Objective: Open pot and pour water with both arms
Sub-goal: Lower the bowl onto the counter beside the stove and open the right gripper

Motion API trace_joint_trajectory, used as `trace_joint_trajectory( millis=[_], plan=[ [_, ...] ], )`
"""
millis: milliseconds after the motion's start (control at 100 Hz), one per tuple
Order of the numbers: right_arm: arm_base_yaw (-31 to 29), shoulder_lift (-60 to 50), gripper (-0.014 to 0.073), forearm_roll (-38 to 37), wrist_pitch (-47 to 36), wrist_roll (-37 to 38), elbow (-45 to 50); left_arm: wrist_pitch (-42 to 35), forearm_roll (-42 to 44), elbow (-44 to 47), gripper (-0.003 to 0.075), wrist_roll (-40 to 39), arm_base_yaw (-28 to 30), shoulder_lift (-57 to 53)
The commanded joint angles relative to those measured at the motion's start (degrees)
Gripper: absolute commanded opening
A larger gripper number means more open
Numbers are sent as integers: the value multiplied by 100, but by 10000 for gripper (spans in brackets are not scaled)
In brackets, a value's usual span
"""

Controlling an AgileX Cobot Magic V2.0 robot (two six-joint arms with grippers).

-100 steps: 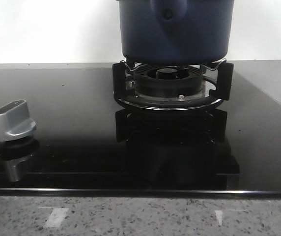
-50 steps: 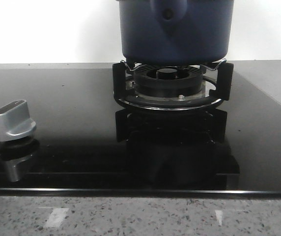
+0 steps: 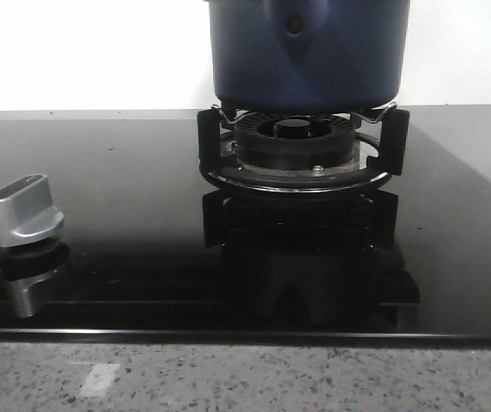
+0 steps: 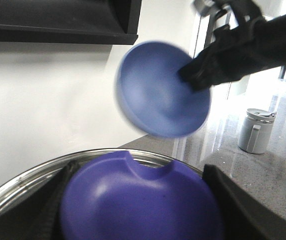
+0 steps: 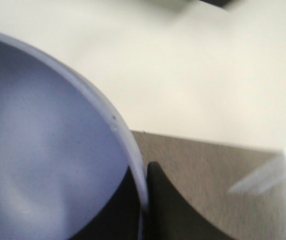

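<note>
A dark navy-blue pot [image 3: 306,51] with straight matte sides sits upright on the stove's burner prongs, its pointed teardrop handle mount and small round hole facing the front camera.

The front view is sharp and evenly lit, with the glossy black cooktop [image 3: 125,215] mirroring the burner ring [image 3: 295,150] and the bright white wall. In the left wrist view a blue container [image 4: 160,90] is motion-blurred, and strong window light glares beside it. The right wrist view is soft and out of focus throughout.
</note>
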Motion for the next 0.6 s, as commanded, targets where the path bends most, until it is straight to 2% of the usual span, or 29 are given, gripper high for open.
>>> trace_joint_trajectory(
  millis=[0,160,280,360,590],
  plan=[
    [-910,-583,-48,600,-71,51,-234,174,-509,-195,295,-11,18,-125],
    [-2909,-840,-49,2567,60,-638,57,174,-509,-195,295,-11,18,-125],
    [-4068,-945,-49,3841,57,-663,999,174,-509,-195,295,-11,18,-125],
    [-4375,-1017,-49,4516,-46,-814,1720,187,-509,-195,295,-11,-9,-125],
    [-4415,-1073,-48,4516,-26,-915,3180,187,-509,-195,295,-11,-177,-125]
  ],
)
